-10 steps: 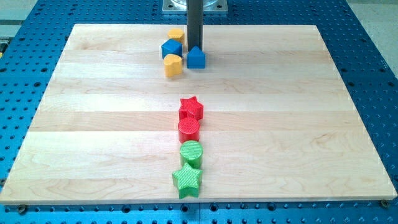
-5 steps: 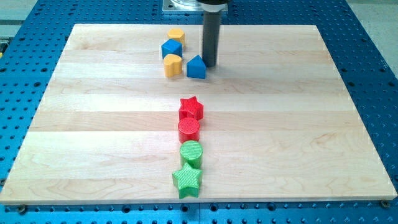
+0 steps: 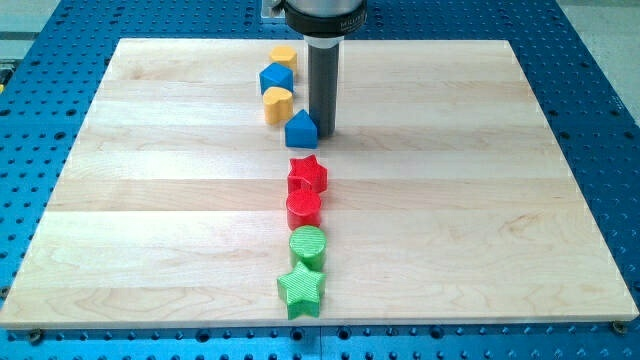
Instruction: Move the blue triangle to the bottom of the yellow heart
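The blue triangle (image 3: 301, 129) sits on the wooden board (image 3: 150, 200), just below and to the right of the yellow heart (image 3: 277, 103). My tip (image 3: 322, 129) rests on the board right beside the triangle's right edge, touching or nearly touching it. The dark rod rises straight up from there to the view's top.
A blue cube (image 3: 276, 78) sits just above the yellow heart, and a yellow round block (image 3: 284, 56) above that. Below the triangle a column runs down: red star (image 3: 307, 174), red cylinder (image 3: 303, 208), green cylinder (image 3: 308, 245), green star (image 3: 301, 289).
My tip swung from above the triangle to its right side and came down the view. The blue triangle slid down and left, from beside the heart to its lower right.
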`<action>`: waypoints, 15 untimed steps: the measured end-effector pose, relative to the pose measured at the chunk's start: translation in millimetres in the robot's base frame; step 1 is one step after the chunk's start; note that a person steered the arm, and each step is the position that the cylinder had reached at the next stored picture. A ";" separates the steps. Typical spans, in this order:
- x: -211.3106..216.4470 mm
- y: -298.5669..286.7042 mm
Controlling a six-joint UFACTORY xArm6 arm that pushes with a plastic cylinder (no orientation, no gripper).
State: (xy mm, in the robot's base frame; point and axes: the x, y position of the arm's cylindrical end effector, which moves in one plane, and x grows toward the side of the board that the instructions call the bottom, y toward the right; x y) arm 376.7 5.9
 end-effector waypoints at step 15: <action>-18.2 43.5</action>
State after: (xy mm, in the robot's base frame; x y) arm 358.5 49.3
